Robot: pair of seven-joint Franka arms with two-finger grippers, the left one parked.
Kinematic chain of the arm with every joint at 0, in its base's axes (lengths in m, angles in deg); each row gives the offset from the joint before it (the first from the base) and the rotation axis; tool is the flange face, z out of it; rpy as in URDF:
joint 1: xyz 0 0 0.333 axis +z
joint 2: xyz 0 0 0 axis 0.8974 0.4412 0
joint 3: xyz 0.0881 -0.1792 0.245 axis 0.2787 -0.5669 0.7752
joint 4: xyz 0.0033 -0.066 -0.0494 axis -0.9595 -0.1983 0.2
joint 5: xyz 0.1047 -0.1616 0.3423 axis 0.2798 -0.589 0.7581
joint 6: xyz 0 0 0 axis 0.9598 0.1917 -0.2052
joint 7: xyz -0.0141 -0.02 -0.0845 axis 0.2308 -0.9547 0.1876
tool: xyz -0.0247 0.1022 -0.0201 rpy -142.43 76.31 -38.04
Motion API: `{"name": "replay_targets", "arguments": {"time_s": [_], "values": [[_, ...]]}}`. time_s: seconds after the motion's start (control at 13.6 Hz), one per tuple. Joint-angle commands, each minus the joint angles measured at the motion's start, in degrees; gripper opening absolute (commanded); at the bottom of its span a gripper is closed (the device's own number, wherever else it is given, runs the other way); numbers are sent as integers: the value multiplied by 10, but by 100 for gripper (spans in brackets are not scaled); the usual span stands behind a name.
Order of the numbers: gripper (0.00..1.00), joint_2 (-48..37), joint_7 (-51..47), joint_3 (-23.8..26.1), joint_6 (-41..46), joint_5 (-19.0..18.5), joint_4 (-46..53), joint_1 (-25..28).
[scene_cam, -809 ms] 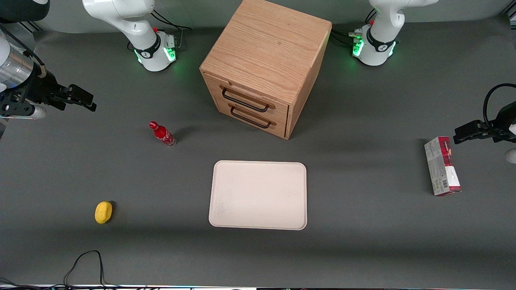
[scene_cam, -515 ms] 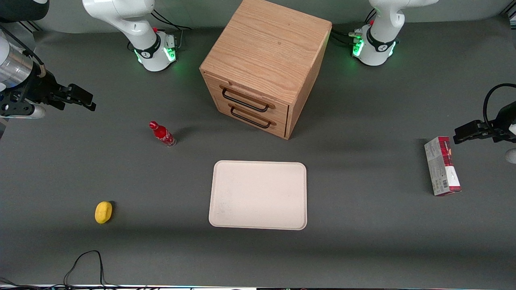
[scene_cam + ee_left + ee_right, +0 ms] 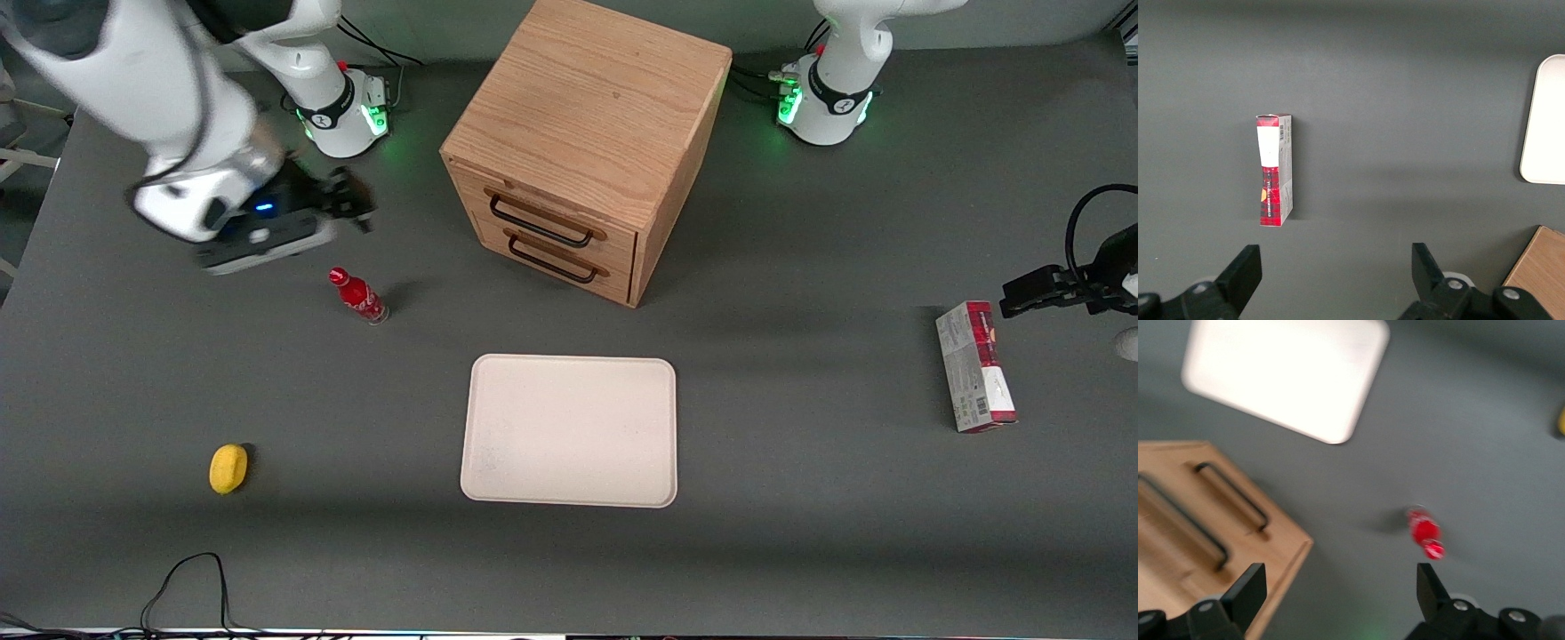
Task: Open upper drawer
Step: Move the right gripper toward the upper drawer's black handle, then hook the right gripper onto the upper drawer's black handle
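The light oak cube cabinet (image 3: 591, 98) stands at the back middle of the table with both drawers shut. The upper drawer (image 3: 569, 213) has a black bar handle (image 3: 540, 224), just above the lower drawer's identical handle (image 3: 551, 260). My right gripper (image 3: 354, 203) hovers above the table beside the cabinet, toward the working arm's end, apart from the handles. In the right wrist view the gripper (image 3: 1340, 590) is open and empty, with the cabinet front and the upper handle (image 3: 1188, 523) to one side of it.
A small red bottle (image 3: 358, 296) stands just nearer the front camera than the gripper; it also shows in the right wrist view (image 3: 1425, 533). A cream tray (image 3: 569, 431) lies in front of the cabinet. A yellow object (image 3: 228, 468) and a red-and-grey box (image 3: 975, 366) lie farther out.
My right arm has swung in from the table's edge toward the cabinet; the gripper now hangs near the red bottle. Nothing else has moved.
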Motion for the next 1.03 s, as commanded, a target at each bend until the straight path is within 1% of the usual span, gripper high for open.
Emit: {"name": "replay_targets", "arguments": {"time_s": [0.0,0.15,0.22,0.29,0.44,0.51,0.66,0.96], "values": [[100,45,43,85,25,-10,52,-4],[100,70,173,115,25,-6,53,-4],[100,84,225,121,25,-4,53,-4],[100,101,251,122,25,4,53,-3],[100,134,262,136,22,39,48,-1],[100,158,262,138,19,43,48,0],[100,200,260,149,-8,42,46,10],[100,225,259,149,-62,29,21,18]]}}
